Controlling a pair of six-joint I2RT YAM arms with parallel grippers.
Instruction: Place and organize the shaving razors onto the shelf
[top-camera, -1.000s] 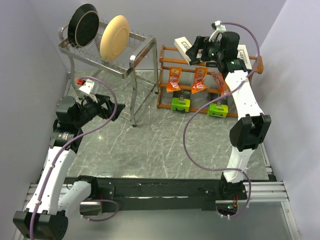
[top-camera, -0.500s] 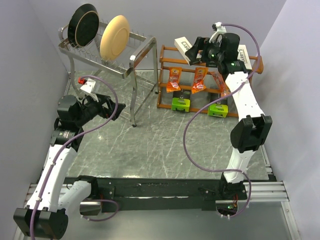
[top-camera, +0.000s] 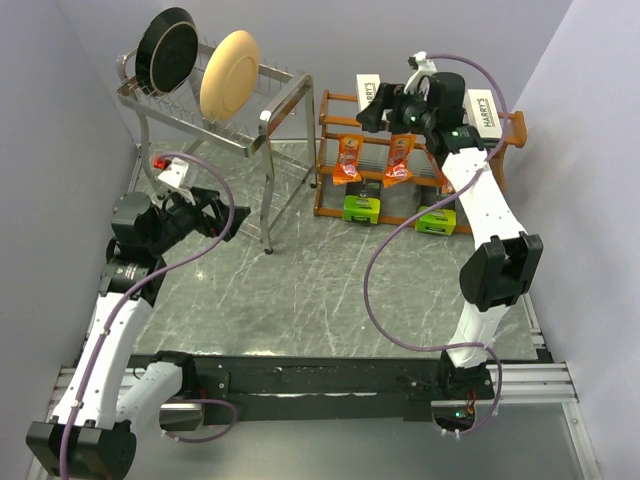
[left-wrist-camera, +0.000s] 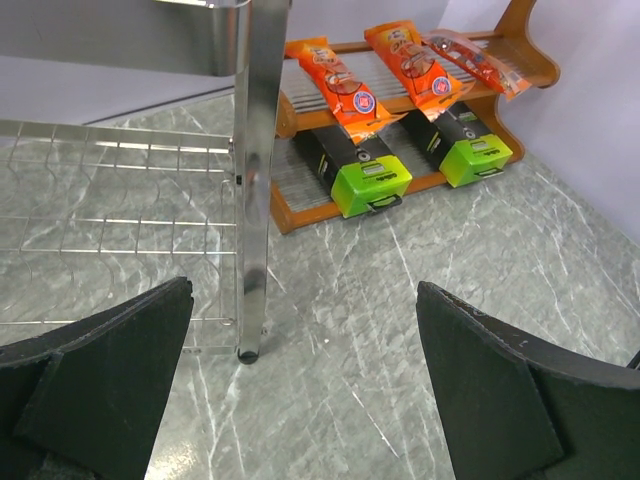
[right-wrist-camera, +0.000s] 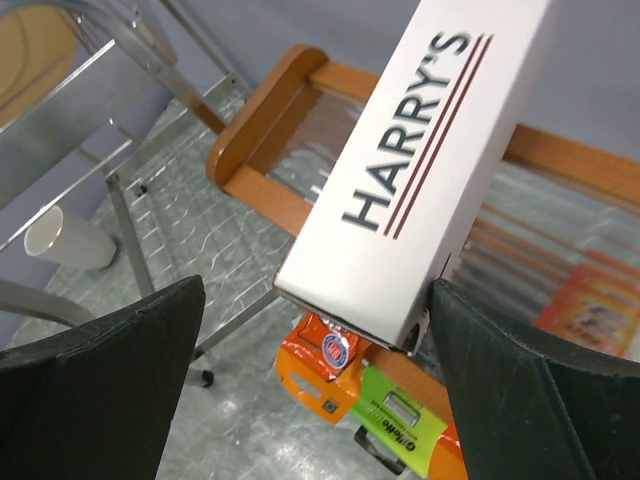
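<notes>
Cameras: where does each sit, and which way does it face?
Top external: above, behind the bases, looking down at left arm, right arm, shelf and plate rack.
Left wrist: on the left arm, facing the shelf past a rack leg; open left gripper shows.
Right wrist: over the shelf's top, looking down at a white box; open right gripper shows.
Shared by both wrists: orange packs, green packs.

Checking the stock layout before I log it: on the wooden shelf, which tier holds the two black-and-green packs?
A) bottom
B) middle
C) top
A: both black-and-green packs lie on the lowest rails of the wooden shelf, directly below the tier that holds the orange packs.
</notes>
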